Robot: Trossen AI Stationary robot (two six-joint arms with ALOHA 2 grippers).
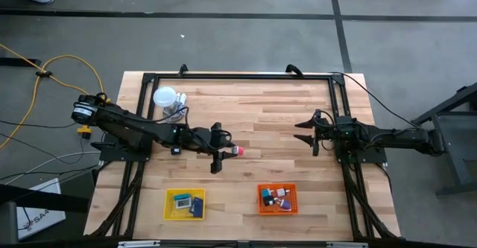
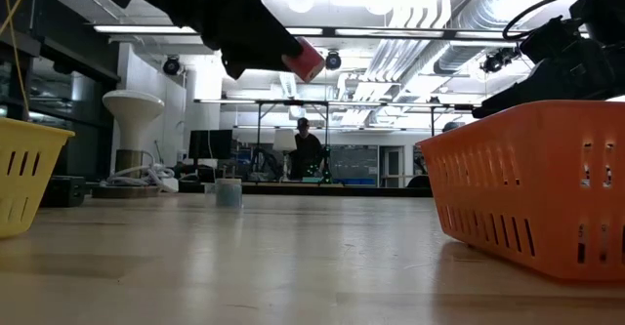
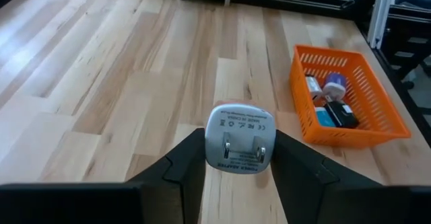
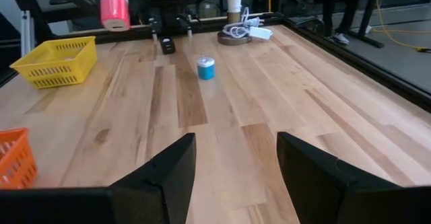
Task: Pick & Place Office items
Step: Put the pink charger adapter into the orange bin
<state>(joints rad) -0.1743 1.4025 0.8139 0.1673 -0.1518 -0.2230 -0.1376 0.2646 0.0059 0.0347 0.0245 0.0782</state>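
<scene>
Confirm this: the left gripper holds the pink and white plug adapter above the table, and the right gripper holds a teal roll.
Not quite. The left gripper does hold the pink and white plug adapter above the table, but the right gripper holds nothing. The right wrist view shows its fingers apart and empty; the teal roll stands on the wood farther off.

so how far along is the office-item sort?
Done: several items sit in the orange tray and yellow tray. In hand: the left gripper holds a pink plug adapter above the table, short of either tray. Left: the small teal roll on the table. The right gripper waits open at its side.
</scene>
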